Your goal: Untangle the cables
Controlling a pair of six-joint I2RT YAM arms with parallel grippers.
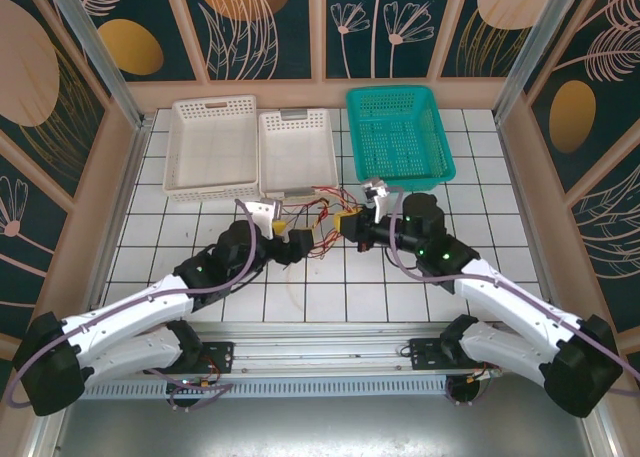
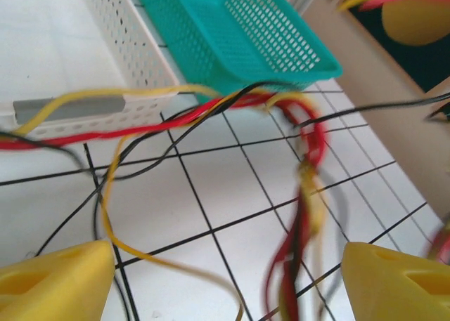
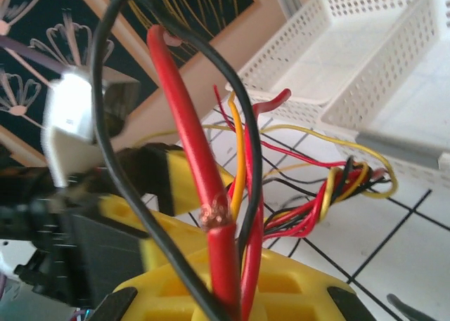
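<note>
Red, black and yellow cables [image 1: 322,215] bunch into one small knot at the middle of the top view, too fine for me to tell strand from strand. They hang above the tiled counter [image 1: 160,217] between the left gripper [image 1: 283,221] and the right gripper [image 1: 352,223], and I cannot read either one's jaws from up here. Behind them two white baskets [image 1: 172,152] and a teal basket [image 1: 440,147] stand empty.

Left wrist view: the yellow fingertips [image 2: 56,279] sit in the bottom corners, cut off by the frame, with the jaws spread wide and clamping nothing. A blurred red-black-yellow bundle hangs in the gap between them.

Right wrist view: the jaws are closed on two red strands and a black one, which rise from yellow fingers that are cropped at the bottom edge. One red strand has a nicked sheath. A twisted bundle hangs above the tiles right of centre.
</note>
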